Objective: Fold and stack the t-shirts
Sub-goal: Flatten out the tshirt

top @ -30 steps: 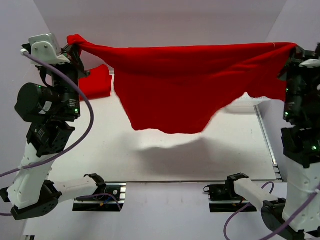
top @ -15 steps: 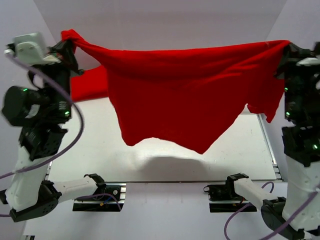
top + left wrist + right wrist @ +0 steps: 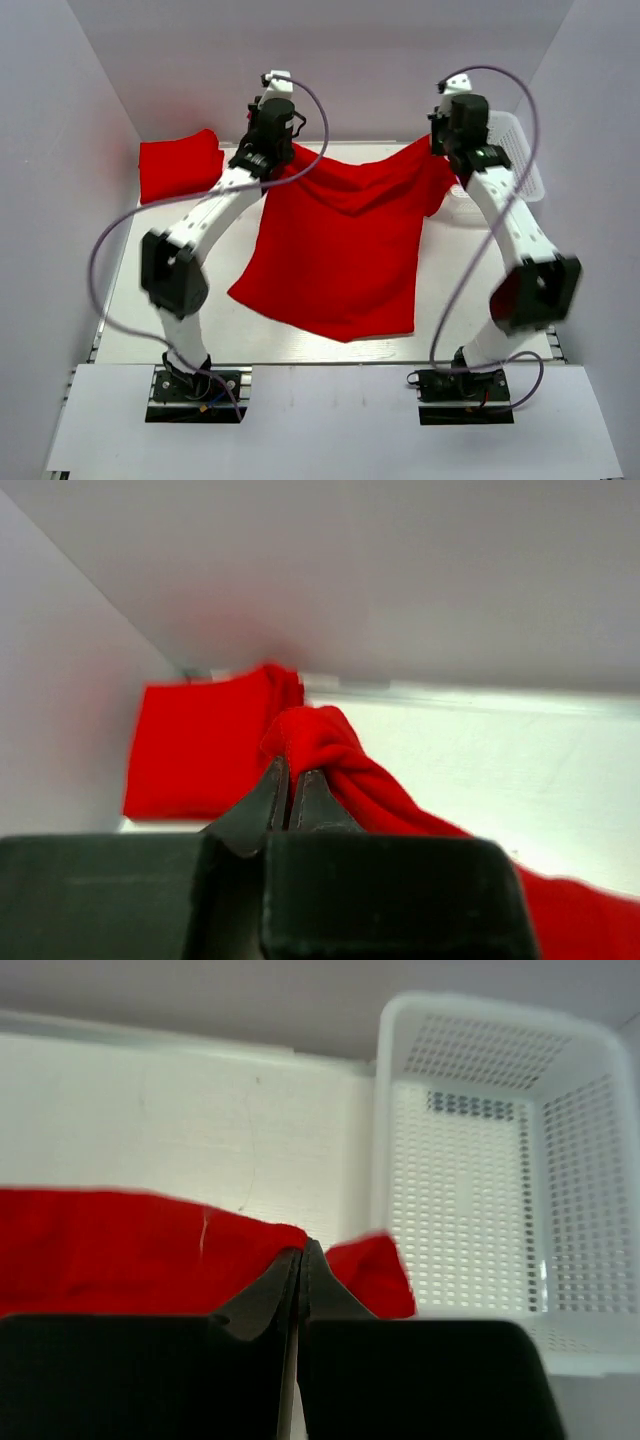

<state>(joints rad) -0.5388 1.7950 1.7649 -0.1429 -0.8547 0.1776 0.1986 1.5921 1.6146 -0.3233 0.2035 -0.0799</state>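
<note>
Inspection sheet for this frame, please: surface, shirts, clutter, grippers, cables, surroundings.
Surface: white table, no marks or spills seen.
Job's things: one red shirt spread across the middle, near hem on the table, far corners lifted; a folded shirt lies far left.
Clutter: white mesh basket at far right, looks empty.
Grippers: left gripper shut on the spread shirt's far-left corner; right gripper shut on its far-right corner.
Cables: purple cables loop wide off each arm.
Surroundings: plain white walls on three sides.
</note>
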